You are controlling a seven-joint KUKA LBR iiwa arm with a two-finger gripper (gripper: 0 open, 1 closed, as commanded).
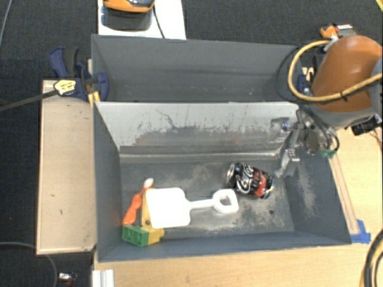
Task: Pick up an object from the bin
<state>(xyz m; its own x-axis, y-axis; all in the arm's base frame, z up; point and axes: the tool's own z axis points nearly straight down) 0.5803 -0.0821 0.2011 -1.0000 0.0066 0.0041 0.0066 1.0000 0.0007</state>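
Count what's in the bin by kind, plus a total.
crushed can: 1
white shovel: 1
orange carrot-shaped toy: 1
blocks: 2 (green block, yellow block)
Total: 5

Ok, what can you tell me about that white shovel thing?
It's a white toy shovel, plastic by the look, lying with its blade over the yellow block at the front left. Its broad square blade points left, against an orange piece and beside a green block; its loop handle ends near the crushed can.
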